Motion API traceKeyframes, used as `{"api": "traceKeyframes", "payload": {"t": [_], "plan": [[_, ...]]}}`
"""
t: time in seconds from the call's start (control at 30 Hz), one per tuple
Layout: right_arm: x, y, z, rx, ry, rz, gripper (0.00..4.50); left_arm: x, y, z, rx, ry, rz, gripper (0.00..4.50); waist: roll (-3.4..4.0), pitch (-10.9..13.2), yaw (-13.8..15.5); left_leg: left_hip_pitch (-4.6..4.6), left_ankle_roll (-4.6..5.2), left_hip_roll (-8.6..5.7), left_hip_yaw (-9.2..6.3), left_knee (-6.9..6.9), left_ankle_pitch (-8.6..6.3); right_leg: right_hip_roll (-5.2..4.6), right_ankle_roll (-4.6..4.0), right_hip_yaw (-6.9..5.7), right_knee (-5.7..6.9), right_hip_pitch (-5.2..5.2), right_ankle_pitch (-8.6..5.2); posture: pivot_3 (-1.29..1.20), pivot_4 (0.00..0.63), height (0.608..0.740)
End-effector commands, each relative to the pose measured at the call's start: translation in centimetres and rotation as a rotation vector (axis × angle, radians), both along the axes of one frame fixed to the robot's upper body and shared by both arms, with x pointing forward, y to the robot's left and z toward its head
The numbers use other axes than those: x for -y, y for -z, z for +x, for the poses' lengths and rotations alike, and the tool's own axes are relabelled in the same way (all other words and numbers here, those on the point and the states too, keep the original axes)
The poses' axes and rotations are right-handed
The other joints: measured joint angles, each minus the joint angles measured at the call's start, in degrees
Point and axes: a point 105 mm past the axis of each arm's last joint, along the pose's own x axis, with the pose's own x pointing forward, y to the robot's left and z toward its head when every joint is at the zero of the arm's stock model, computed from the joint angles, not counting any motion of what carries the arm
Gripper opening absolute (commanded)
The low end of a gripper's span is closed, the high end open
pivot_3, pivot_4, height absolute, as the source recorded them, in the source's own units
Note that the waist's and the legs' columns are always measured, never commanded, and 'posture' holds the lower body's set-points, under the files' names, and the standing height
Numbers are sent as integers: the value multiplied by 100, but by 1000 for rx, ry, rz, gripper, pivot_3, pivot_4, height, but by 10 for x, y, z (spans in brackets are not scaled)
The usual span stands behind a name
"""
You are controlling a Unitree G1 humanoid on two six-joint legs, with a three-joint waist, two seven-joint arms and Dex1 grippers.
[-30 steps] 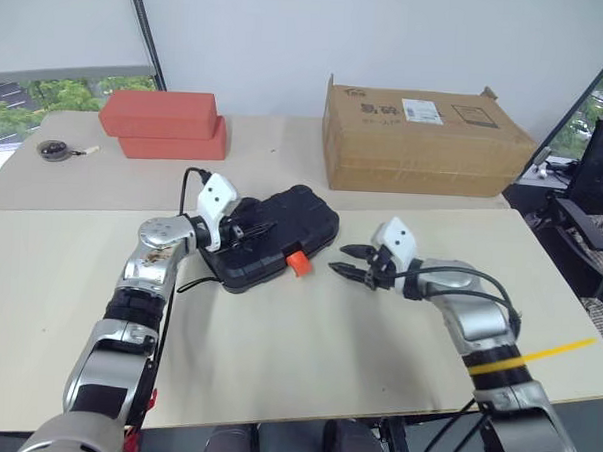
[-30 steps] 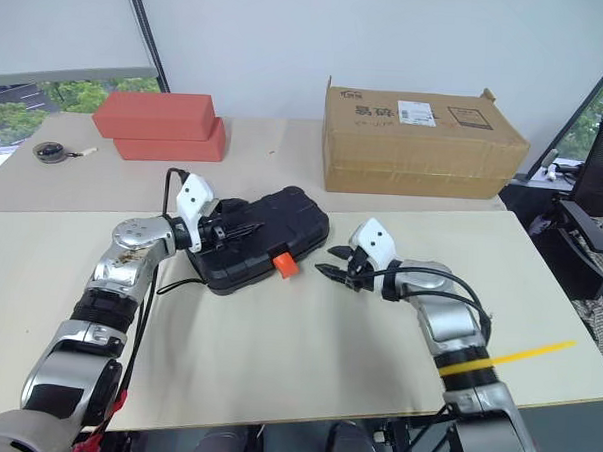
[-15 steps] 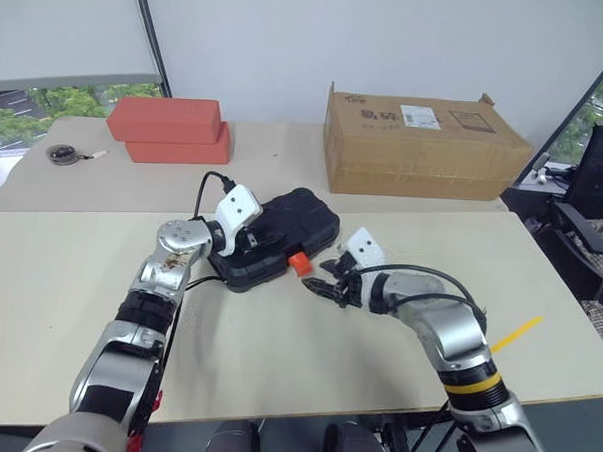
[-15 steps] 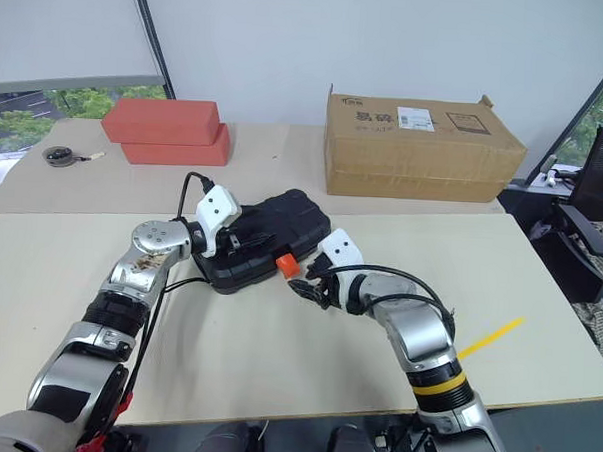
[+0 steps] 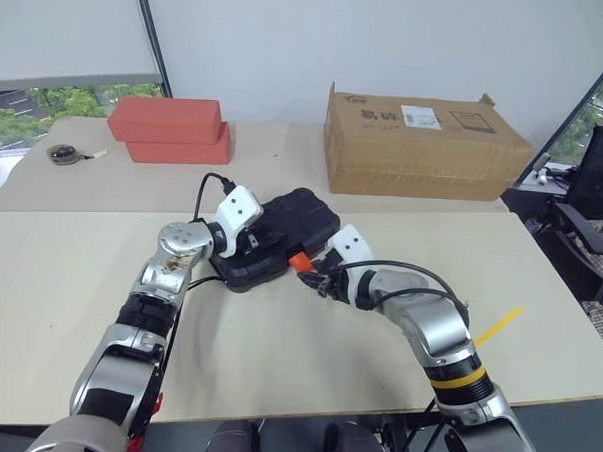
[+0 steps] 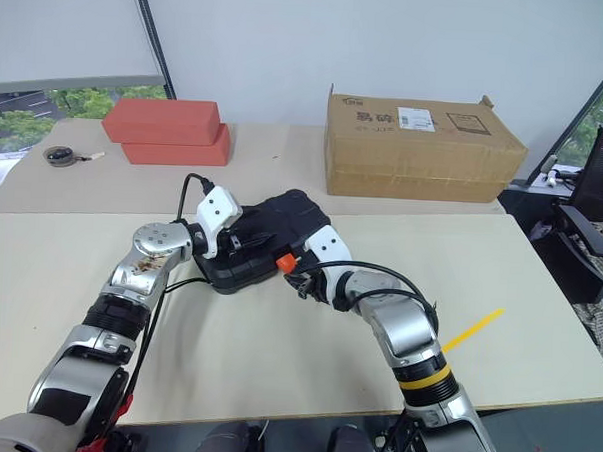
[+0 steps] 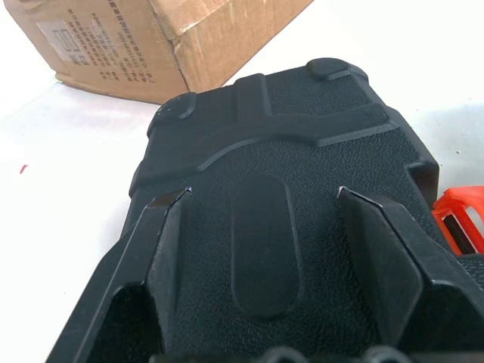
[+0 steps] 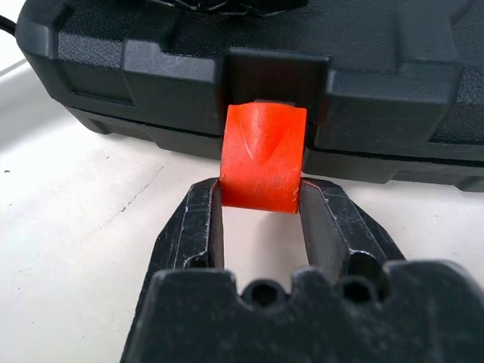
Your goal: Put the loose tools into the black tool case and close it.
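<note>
In the middle of the near table (image 5: 276,355) sits the black tool case (image 5: 300,222), lid down, ribbed shell up, with its orange latch (image 8: 262,157) sticking out of the near edge toward the robot. Big change from a second ago: the right gripper (image 8: 261,203) was hanging well off to the right of the case with its fingers spread, and now it has swung left and come right up to the latch. From the right wrist view its two black fingers (image 8: 203,219) are pinching the latch tab from both sides, so it's clamped on the latch. The left gripper (image 7: 261,227) has barely budged; it's still on the far-left part of the lid, fingers spread wide and lying flat on the textured shell, not wrapped around anything. The case is shut, so you can't see what's inside. Over on the far table (image 5: 265,149) nothing has moved: two red boxes (image 5: 171,130) stacked at the left, a cardboard box (image 5: 425,141) on the right with its flaps closed, and a small round dark thing (image 5: 61,153) out at the far left edge.
</note>
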Motion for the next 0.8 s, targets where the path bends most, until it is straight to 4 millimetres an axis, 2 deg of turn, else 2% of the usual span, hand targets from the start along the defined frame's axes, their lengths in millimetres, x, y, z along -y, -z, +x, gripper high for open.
{"api": "traceKeyframes", "payload": {"t": [0.03, 0.13, 0.3, 0.43, 0.57, 0.63, 0.73, 0.8], "plan": [[-3, -18, 6, 136, 32, 15, 1160, -4, 49, -9, -166, -19, 73, 3298, 0, 0, -2, 0, 0, 0, 0, 0, 0, 0, 0, 0, 0, 0, 0, 0, 150, 713], [-6, -25, 6, 207, 71, 66, 1160, -6, 49, -10, -168, -22, 70, 3298, 1, -1, -10, 1, 0, 2, 0, 0, 0, 0, 0, 0, 1, -1, 0, 0, 150, 713], [-14, -24, 3, 279, 107, 148, 1160, -5, 52, -12, -179, -19, 64, 3298, 0, -1, -8, -1, -1, 2, -1, 0, 0, 0, 1, 0, -4, -3, -1, 0, 150, 713], [-19, -10, 4, 263, 98, 116, 1160, -3, 52, -13, -182, -10, 65, 3298, 0, -1, -27, 0, 0, 2, 1, -1, 0, 0, 1, 1, -3, -3, 0, 0, 150, 713], [-21, -5, 8, 241, 97, 97, 1160, -3, 51, -12, -181, -12, 64, 3298, 1, -1, -49, 23, -2, 6, -2, -2, -2, 0, 1, -1, -5, -4, -1, 0, 150, 713], [-22, -3, 9, 226, 98, 94, 2168, -3, 51, -12, -179, -12, 65, 3298, 1, -1, -58, 23, -12, 7, -5, -2, -8, 0, 0, 0, -5, -4, -2, 0, 150, 713], [-20, 1, 4, 181, 79, 94, 3117, -4, 51, -11, -179, -16, 62, 3298, 0, -2, -50, 20, -23, 7, -9, -2, -14, -2, 0, 0, -6, -4, -2, 0, 150, 713], [-15, 1, 2, 162, 82, 86, 3117, -5, 51, -11, -180, -19, 60, 3298, 1, -2, -51, 17, -20, 6, -9, -3, -14, -3, 1, -1, -10, -5, -2, 0, 150, 713]]}}
